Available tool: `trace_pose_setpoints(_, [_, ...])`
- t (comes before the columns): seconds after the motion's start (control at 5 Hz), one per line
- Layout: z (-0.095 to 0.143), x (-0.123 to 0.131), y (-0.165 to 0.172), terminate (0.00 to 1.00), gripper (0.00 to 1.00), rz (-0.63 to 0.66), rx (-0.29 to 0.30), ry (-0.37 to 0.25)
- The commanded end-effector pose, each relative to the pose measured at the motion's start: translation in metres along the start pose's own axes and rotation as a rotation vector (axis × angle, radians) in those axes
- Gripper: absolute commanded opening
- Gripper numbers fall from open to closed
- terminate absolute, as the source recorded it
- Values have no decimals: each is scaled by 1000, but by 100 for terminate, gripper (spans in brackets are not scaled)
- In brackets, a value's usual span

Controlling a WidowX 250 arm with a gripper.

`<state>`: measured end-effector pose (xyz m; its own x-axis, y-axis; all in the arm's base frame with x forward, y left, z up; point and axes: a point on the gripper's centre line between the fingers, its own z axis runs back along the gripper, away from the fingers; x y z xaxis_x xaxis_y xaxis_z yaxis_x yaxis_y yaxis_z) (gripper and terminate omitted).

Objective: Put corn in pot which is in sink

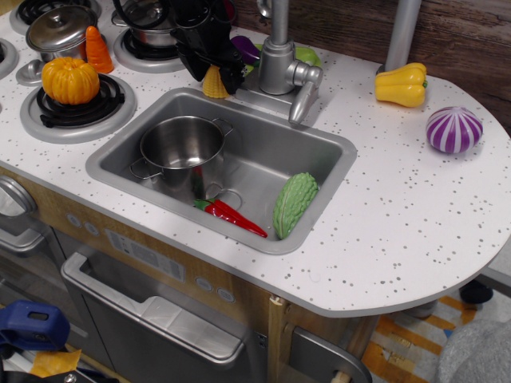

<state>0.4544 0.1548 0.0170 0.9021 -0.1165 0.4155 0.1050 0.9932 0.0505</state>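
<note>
**Gripper on the corn, pot waiting below**

Nearest the camera, well in front of the gripper, a red plastic chili (pixel 230 214) and a green ribbed gourd (pixel 295 203) lie in the grey metal sink (pixel 323 152). Closer in, below-left of the gripper, the shiny steel lidless pot (pixel 181 145) stands open-mouthed, ready to receive. At the sink's back rim the black gripper (pixel 212 73) straddles the small yellow ribbed corn (pixel 213 84), fingers either side; clamping it or not, can't tell for sure. Corn sits w/ base on the counter, not lifted yet.

The tool (pixel 212 70) hides the top of the corn (pixel 213 84).
</note>
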Motion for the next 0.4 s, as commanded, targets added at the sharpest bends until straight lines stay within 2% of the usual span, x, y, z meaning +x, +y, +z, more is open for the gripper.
trace_pose_setpoints(0.0, [13,9,5,0,0,1,48,-52])
trace_pose_setpoints(0.2, [16,9,6,0,0,-5,55,-50])
